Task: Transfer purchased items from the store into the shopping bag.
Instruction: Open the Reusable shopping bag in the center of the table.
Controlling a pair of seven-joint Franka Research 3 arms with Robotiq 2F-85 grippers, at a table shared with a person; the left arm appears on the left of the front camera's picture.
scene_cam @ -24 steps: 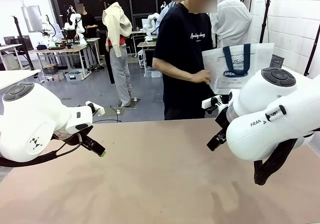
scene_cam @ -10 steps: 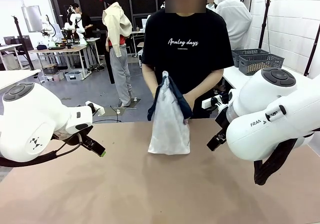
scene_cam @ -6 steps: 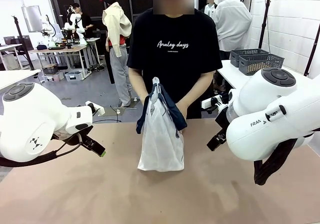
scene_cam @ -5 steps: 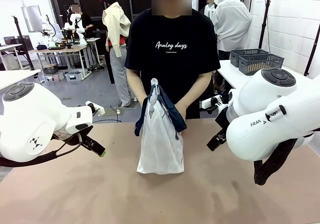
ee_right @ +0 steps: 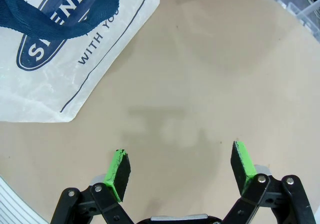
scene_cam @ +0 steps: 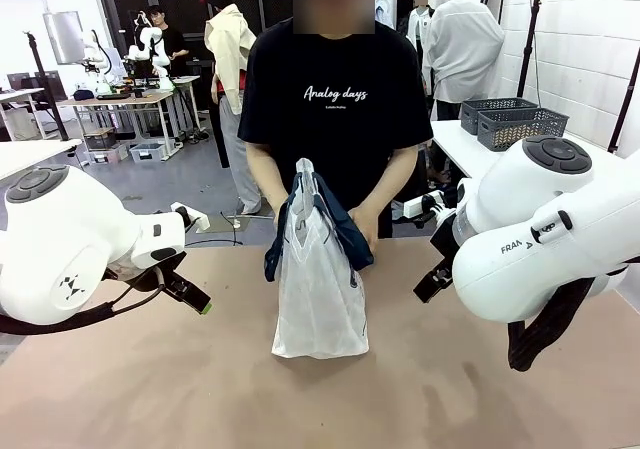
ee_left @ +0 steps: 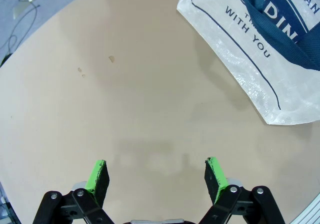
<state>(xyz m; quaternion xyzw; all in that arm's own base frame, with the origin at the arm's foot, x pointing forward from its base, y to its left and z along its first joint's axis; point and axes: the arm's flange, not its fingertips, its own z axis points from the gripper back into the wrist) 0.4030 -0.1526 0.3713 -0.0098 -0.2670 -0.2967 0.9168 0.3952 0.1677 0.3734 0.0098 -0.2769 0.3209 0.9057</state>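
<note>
Left gripper point(ee_left: 156, 166): its two green pads point(ee_left: 100, 173) stand wide apart and hold nothing, with bare tan table point(ee_left: 125, 84) between and just ahead of them. Right gripper point(ee_right: 180, 154): likewise spread and empty, over bare table. Nothing lies in the open path ahead of either claw.

Beyond the left claw, ahead and toward the upper right of its wrist view, well apart from the pads, is the shopping bag point(ee_left: 250, 49). Beyond the right claw it lies ahead and to the upper left point(ee_right: 55, 69). In the front view the bag point(scene_cam: 320, 289) stands upright on the table between the two claws, nearer the far edge. Its navy handles point(scene_cam: 345, 229) hang down on either side of its top, by the hands of a person point(scene_cam: 335, 99) directly behind it.

Legible print: "WITH YOU" on the bag in both wrist views, beneath larger white lettering on a navy oval, cut off by the handles; "Analog days" on the person's black shirt; "FRAN" on the right arm.

Count: two claws, four green pads, one bag, one person at the table. Farther off, beyond the right claw, two dark grey lattice baskets point(scene_cam: 515, 121) rest on a white side table.
</note>
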